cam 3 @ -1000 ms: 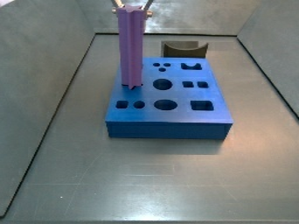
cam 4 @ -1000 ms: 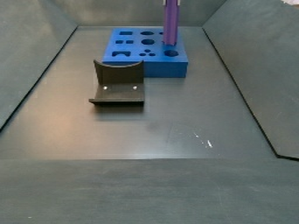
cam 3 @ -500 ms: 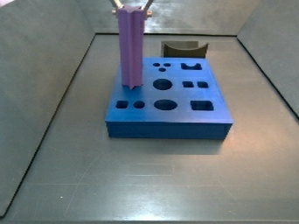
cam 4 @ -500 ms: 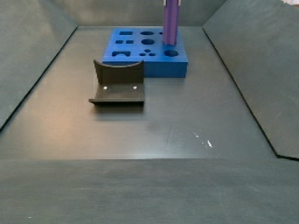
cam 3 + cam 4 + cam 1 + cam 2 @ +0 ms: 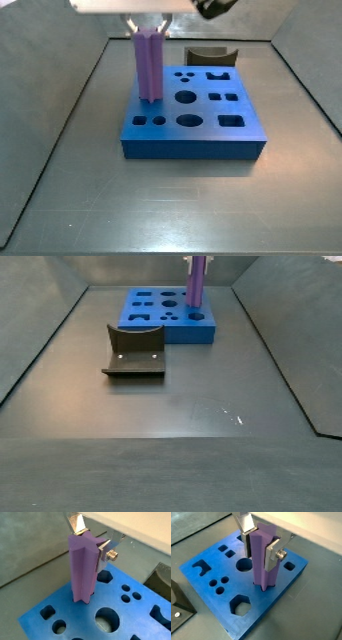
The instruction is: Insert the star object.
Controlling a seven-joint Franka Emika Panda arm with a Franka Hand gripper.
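My gripper [image 5: 260, 538] pinches the star [image 5: 265, 557] upright, its foot in a hole of the blue block [image 5: 211, 564]. If the ridges sit slightly off the hole's points, I think pushing down jams it or makes it slip between my fingers [image 5: 274, 554].

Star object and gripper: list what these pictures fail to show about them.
- How deep the star object sits in the blue block: its lower end is hidden by the hole's rim in both wrist views.
- The star object's top: cut off by the upper edge in a side view.
- The gripper body: partly out of frame in both wrist views.
- The fixture's base: hidden behind the blue block in one side view.
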